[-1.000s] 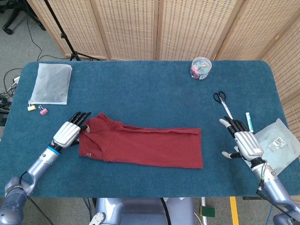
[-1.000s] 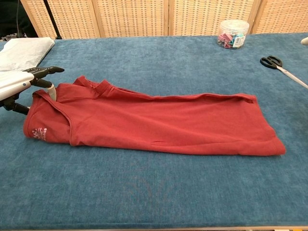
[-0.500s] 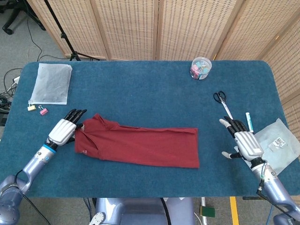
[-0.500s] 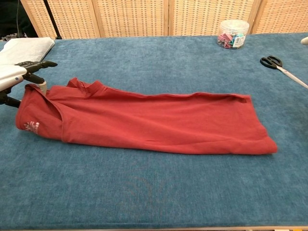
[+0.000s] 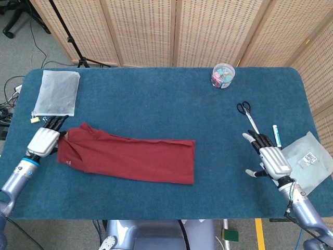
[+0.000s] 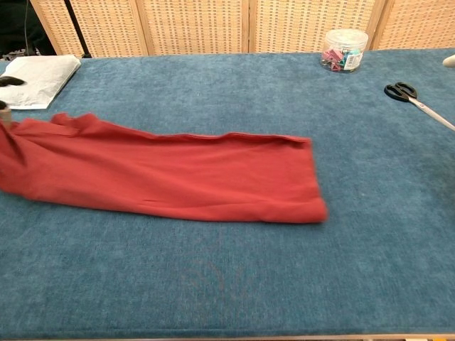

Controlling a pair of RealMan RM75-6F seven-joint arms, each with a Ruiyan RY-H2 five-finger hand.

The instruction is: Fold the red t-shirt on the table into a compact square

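The red t-shirt (image 5: 127, 159) lies folded into a long strip across the left half of the blue table (image 5: 166, 99); in the chest view the t-shirt (image 6: 163, 174) runs off the left edge. My left hand (image 5: 44, 139) grips the shirt's collar end at the far left. Only a dark fingertip of the left hand (image 6: 8, 80) shows in the chest view. My right hand (image 5: 270, 159) hovers above the table at the right, fingers spread, holding nothing, well away from the shirt.
A clear plastic bag (image 5: 57, 92) lies at the back left with small clips beside it. A jar of clips (image 5: 222, 75) stands at the back, scissors (image 5: 247, 114) and a marker (image 5: 276, 135) at the right, and a grey pouch (image 5: 307, 159) near the right edge.
My left hand has dragged the shirt to the left by its collar end; the whole strip slid leftward across the table. The right hand has stayed still.
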